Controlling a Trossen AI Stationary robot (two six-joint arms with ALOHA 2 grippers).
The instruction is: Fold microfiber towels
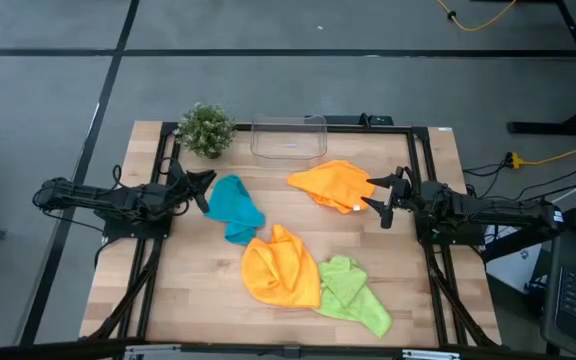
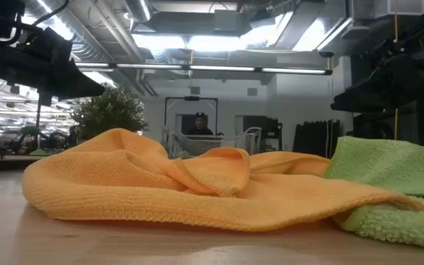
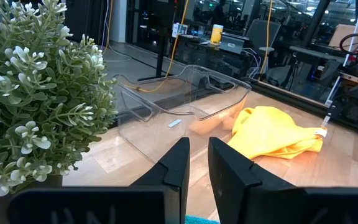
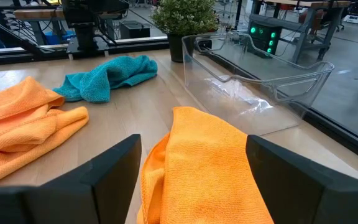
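Note:
Four microfiber towels lie crumpled on the wooden table. The teal one (image 1: 236, 207) is left of centre. One orange towel (image 1: 332, 185) lies at the far right and the other (image 1: 279, 266) near the front, with the lime green one (image 1: 354, 292) against its right side. My left gripper (image 1: 202, 188) hovers at the teal towel's left. Its fingers (image 3: 178, 163) stand a narrow gap apart with nothing between them. My right gripper (image 1: 378, 197) hovers wide open at the far orange towel's right edge (image 4: 204, 155), clear of the cloth.
A small potted plant (image 1: 206, 128) stands at the far left, close to my left gripper. A clear plastic tub (image 1: 288, 137) sits at the far edge's middle. Black frame rails (image 1: 420, 160) run along the table's sides. Bare wood (image 1: 193, 285) lies at the near left.

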